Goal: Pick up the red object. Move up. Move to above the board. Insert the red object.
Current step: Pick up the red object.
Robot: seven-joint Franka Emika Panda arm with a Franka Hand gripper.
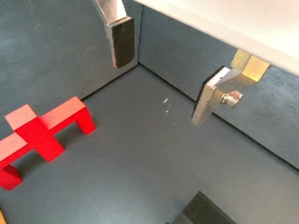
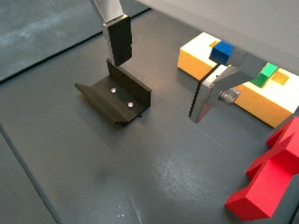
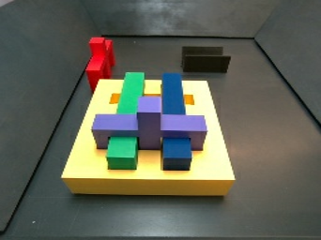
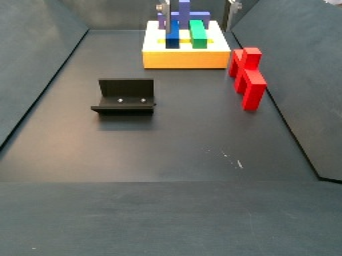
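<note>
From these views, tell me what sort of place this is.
Probably a lab test cell for robot insertion: a dark walled floor holding only the fixture, the board and the red object; the tool hovers open above.

Claw of flat silver plates, dark pads, round screw

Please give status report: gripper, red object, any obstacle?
Gripper open, empty, above floor. Red object on floor beside board, untouched. Fixture stands apart; nothing blocking.

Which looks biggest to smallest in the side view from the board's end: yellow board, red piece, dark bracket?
1. The board, nearest the camera, so partly flattered.
2 and 3. The red object and the fixture look alike; no ranking.
</note>
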